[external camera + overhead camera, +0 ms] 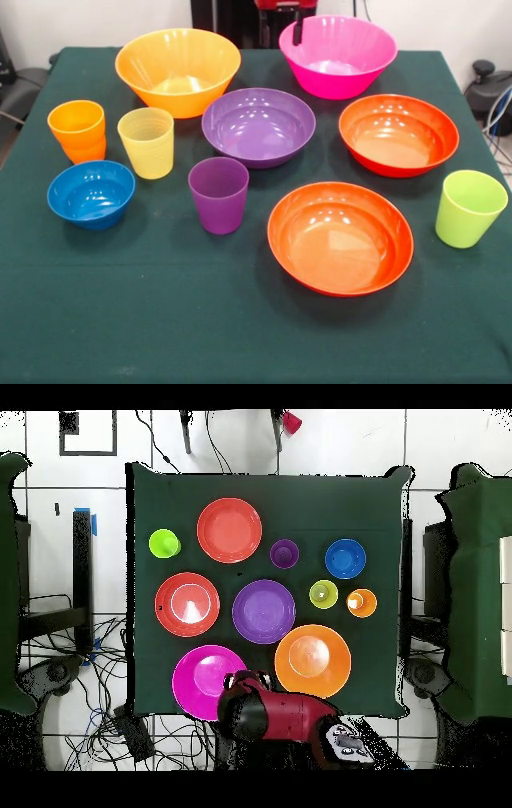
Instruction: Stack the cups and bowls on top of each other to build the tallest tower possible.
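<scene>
Every cup and bowl stands apart and upright on the green cloth, so no tower shows. At the far side are the large yellow-orange bowl and the pink bowl. In the middle is the purple bowl. Two red-orange bowls sit on the right. The blue bowl, orange cup, yellow cup, purple cup and lime cup sit nearer the front. My gripper is drawn back, its tip over the pink bowl's left rim, holding nothing.
The green-clothed table has open cloth along its near edge. My red arm lies over the table's base-side edge. Cables and chair bases lie on the floor around the table. A small red object sits beyond the near edge.
</scene>
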Robot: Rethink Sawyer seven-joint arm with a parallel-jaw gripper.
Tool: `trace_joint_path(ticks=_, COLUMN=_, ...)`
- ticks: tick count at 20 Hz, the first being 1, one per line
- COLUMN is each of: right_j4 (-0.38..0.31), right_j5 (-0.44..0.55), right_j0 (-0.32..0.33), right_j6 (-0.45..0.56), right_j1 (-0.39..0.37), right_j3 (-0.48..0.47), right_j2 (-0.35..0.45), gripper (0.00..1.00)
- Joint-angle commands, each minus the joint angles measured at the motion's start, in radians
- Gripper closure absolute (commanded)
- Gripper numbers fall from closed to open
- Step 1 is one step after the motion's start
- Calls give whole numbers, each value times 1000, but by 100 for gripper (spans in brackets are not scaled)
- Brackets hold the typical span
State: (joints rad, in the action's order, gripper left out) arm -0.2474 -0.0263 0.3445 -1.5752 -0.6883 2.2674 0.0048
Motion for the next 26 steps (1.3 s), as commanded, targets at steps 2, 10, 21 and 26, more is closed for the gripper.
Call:
trace_joint_path(ticks=2, right_j4=-31, right_j5=11, right_j0=7, right_j6=-125, right_j1=45, right_j3=-28, right_j2=72, gripper=0)
trace_joint_path(ticks=10, right_j4=-70, right_j5=-121, right_j0=-20, right_j6=-126, right_j1=212, right_j3=-99, right_j2=19, gripper=0)
trace_joint_path(ticks=21, right_j4=-58, right_j5=-118, right_j0=-46, right_j6=-148, right_j1=172, right_j3=-71, right_j2=42, gripper=0)
trace_joint_path(ticks=26, right_j4=-66, right_j5=-156, right_j0=-51, right_j6=-149, right_j1=221, right_j3=-94, right_j2=28, gripper=0)
